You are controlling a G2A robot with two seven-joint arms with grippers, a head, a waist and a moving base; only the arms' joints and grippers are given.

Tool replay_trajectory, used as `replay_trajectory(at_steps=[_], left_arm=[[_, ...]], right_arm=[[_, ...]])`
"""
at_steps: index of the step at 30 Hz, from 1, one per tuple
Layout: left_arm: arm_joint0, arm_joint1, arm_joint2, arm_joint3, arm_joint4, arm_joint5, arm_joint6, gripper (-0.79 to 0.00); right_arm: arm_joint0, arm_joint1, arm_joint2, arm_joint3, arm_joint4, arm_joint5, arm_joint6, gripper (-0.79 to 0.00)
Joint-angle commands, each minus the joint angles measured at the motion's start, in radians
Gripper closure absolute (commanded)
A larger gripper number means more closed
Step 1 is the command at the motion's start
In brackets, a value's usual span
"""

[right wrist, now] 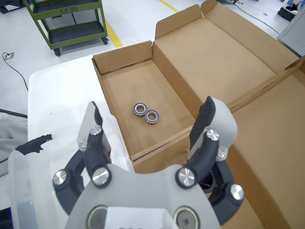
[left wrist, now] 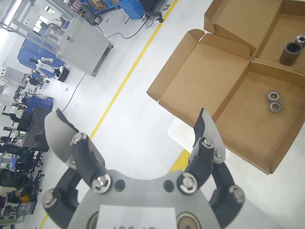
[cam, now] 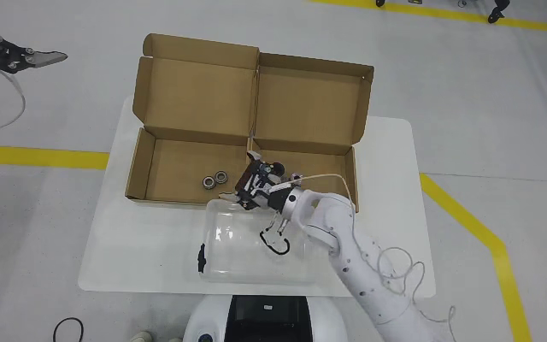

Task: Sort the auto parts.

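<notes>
Two open cardboard boxes sit side by side on the white table. Two metal bearings lie touching in the left box. A dark cylinder and a small metal part stand in the right box. My right gripper hovers open and empty over the wall between the boxes, near their front edge. My left gripper hangs open and empty over the floor, well off the table's far left corner.
A clear plastic bin with black tape on its rim stands in front of the boxes, under my right arm. Both box lids stand open at the back. A green cart stands on the floor beyond.
</notes>
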Motion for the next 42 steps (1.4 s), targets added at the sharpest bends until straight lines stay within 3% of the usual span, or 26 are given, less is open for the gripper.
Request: replay_trajectory(at_steps=[1,17,42], left_arm=[[0.000,0.000,0.000,0.000,0.000,0.000,0.000,-0.785],[0.000,0.000,0.000,0.000,0.000,0.000,0.000,-0.785],[0.000,0.000,0.000,0.000,0.000,0.000,0.000,-0.785]], right_arm=[[-0.025,0.008,0.018,-0.021,-0.017,-0.004,-0.023,-0.785],[-0.254,0.073,0.206,-0.158,-0.088,-0.005,-0.179,-0.785],[-0.716,0.142,0.514,-0.417,-0.095,0.122,-0.377,-0.785]])
